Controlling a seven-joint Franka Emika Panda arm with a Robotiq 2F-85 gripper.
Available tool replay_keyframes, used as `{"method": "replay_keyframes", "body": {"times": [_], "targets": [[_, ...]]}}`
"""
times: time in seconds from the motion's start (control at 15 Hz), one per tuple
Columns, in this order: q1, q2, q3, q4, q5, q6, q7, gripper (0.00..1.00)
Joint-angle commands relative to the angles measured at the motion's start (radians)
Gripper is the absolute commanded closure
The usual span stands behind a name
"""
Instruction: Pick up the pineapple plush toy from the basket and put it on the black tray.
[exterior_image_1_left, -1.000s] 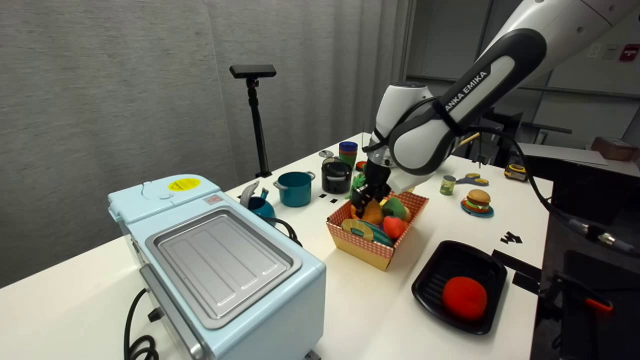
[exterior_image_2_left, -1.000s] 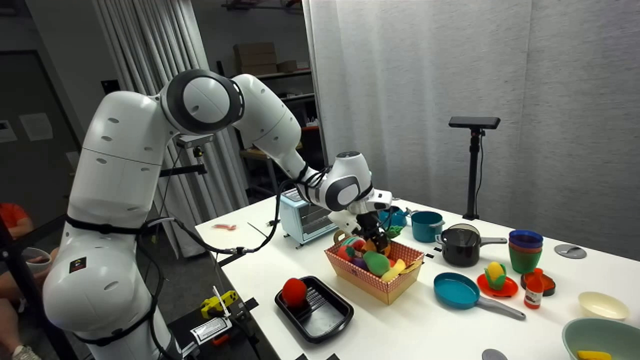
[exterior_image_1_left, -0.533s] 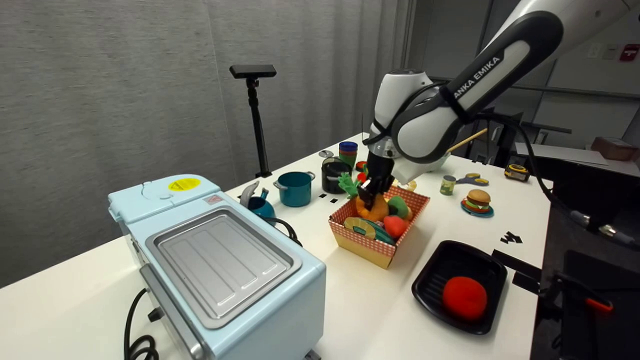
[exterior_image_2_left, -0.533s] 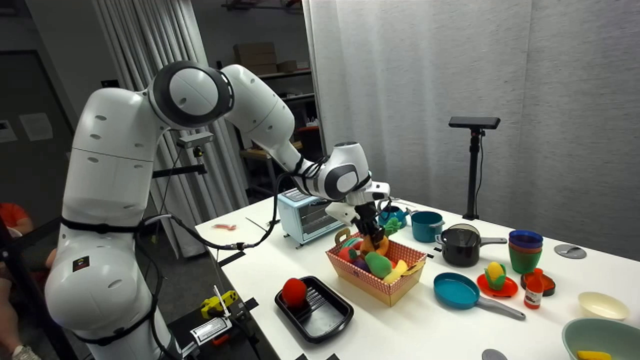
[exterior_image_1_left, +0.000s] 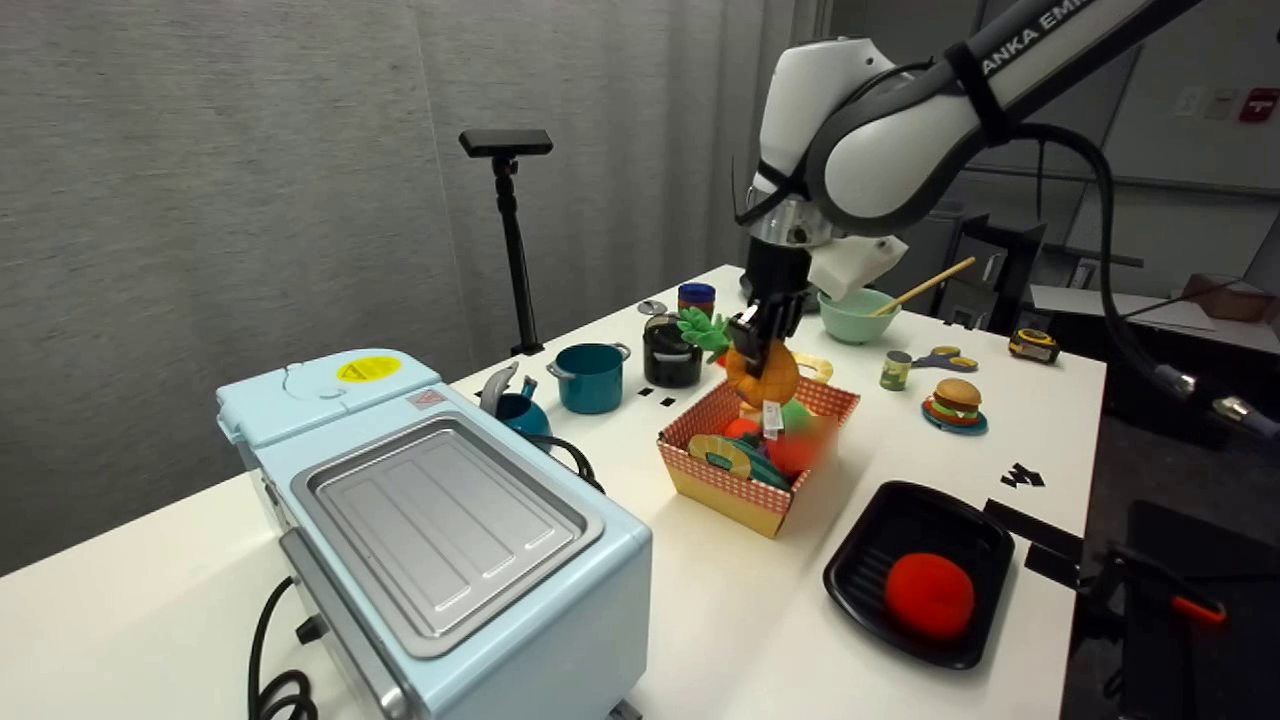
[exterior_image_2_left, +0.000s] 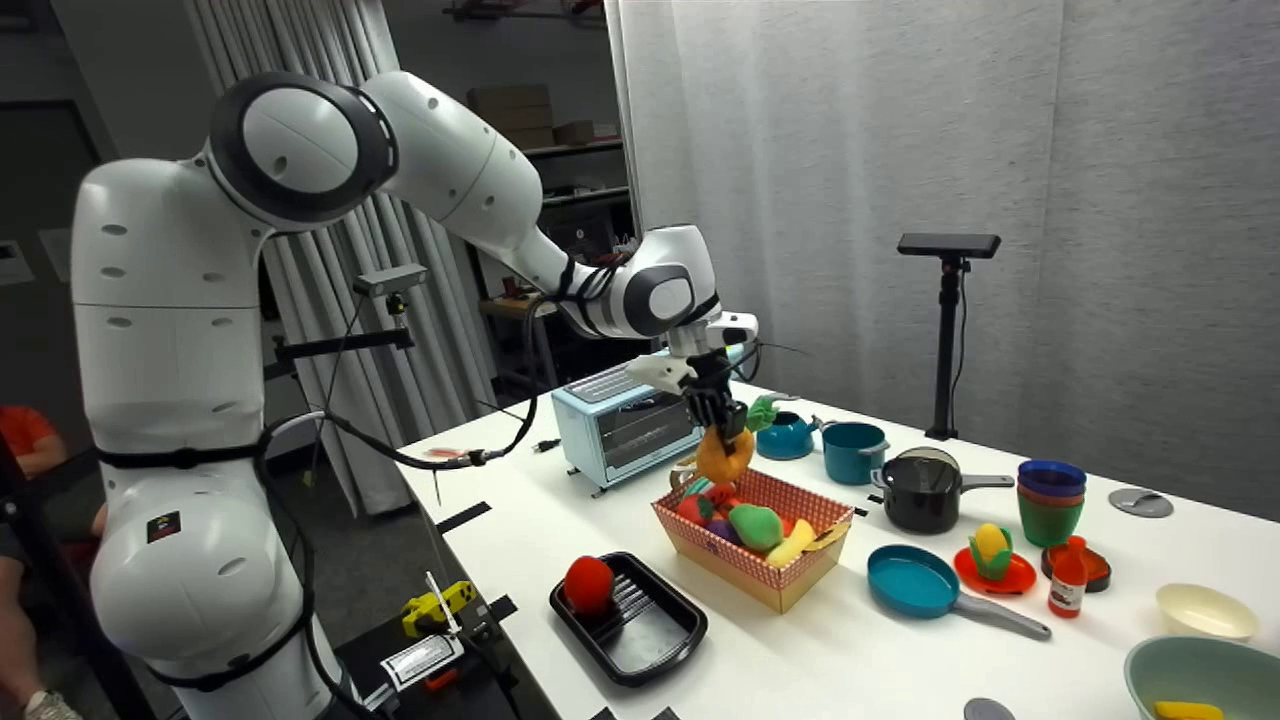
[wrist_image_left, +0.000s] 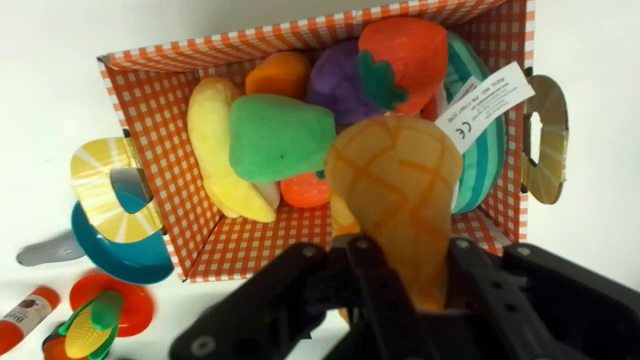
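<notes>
The pineapple plush toy (exterior_image_2_left: 722, 460) hangs just above one end of the basket (exterior_image_2_left: 745, 572), with its green leafy top sticking out to the side. My gripper (wrist_image_left: 409, 250) is shut on its orange body, one finger pressed on each side; the leaves are hidden in the wrist view. A white label dangles from the toy. Down in the basket lie several other plush foods. The black tray (exterior_image_2_left: 655, 635) rests on the table apart from the basket, with a round red plush toy (exterior_image_1_left: 930, 597) at one end and a bare ribbed part beside it.
A pale blue toaster oven (exterior_image_1_left: 450, 530) stands beyond one end of the basket. Close by are a teal pot (exterior_image_2_left: 853, 455), a black saucepan (exterior_image_2_left: 920, 495) and a teal frying pan (exterior_image_2_left: 910, 580). A toy burger (exterior_image_1_left: 955, 402) sits on the table behind the tray.
The jaws have come together on the pineapple plush toy. Arm and toy have risen, lifting it from among the other foods to above the basket. Tray and basket stay put.
</notes>
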Motion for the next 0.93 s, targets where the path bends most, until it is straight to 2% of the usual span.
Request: {"method": "replay_keyframes", "body": {"times": [0.0,0.47,0.87], "targets": [[-0.009,-0.112,-0.005,-0.068,-0.06,-0.063,-0.009,0.95],[-0.08,-0.211,-0.033,-0.181,-0.092,-0.078,-0.036,0.95],[-0.143,-0.235,-0.059,-0.241,-0.061,-0.109,-0.115,0.95]]}}
